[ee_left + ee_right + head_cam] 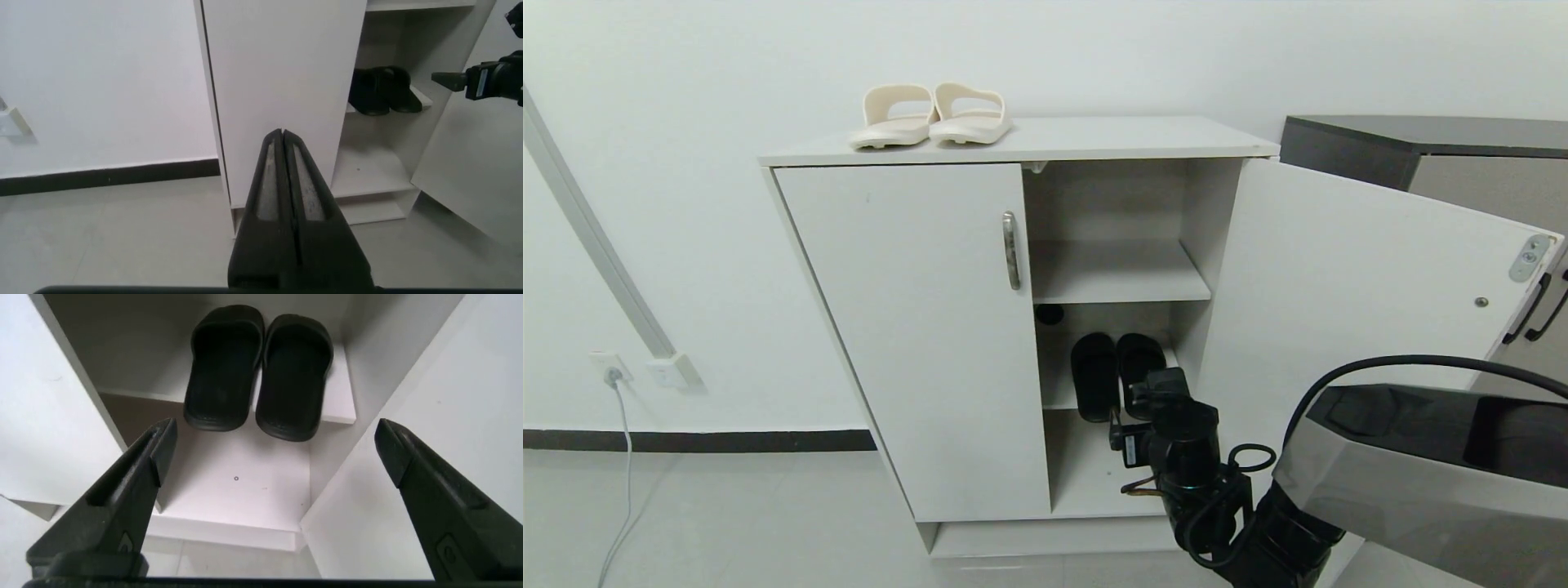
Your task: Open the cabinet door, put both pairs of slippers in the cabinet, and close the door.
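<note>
The white cabinet (1094, 137) stands with its right door (1339, 278) swung open and its left door (915, 327) closed. A cream pair of slippers (931, 116) rests on the cabinet top. A black pair of slippers (1115, 374) (257, 371) (382, 88) lies on the middle shelf inside. My right gripper (1135, 402) (276, 433) hangs just in front of that shelf, open and empty, a little short of the black pair. My left gripper (282, 135) is shut on nothing, low down and facing the closed left door.
A grey cabinet (1421, 147) stands to the right, just behind the open door. A wall socket with a cable (611, 376) is at the lower left. The upper shelf (1119, 278) and the bottom shelf (1094, 482) are bare.
</note>
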You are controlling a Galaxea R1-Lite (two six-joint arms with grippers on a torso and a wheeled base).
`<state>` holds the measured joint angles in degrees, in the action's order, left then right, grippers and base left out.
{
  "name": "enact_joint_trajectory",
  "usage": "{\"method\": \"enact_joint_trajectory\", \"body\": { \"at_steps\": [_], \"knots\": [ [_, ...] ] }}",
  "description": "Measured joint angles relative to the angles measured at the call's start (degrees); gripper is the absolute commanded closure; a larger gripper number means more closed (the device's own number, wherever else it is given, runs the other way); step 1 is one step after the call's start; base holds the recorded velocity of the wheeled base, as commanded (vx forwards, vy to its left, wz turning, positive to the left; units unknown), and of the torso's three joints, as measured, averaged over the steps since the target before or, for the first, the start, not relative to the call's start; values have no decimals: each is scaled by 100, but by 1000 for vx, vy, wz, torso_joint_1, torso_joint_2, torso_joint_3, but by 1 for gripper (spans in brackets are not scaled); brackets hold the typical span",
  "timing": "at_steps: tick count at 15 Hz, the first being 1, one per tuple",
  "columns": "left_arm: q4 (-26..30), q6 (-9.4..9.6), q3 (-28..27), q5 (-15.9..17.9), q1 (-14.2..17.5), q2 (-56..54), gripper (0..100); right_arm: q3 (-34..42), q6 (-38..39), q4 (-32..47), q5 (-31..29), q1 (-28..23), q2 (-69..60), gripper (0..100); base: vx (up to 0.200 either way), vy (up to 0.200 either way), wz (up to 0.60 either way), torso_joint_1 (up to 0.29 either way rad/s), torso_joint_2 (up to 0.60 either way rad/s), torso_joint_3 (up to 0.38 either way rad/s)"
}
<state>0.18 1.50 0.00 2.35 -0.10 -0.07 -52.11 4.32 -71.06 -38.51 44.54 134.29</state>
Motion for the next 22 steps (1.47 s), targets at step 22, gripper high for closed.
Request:
{"method": "enact_joint_trajectory", "body": {
  "at_steps": [22],
  "knots": [
    [-9,-134,0,-112,-1,0,100,93,-62,-29,2,44,35,0,0,173,0,1,3,3]
  ]
}}
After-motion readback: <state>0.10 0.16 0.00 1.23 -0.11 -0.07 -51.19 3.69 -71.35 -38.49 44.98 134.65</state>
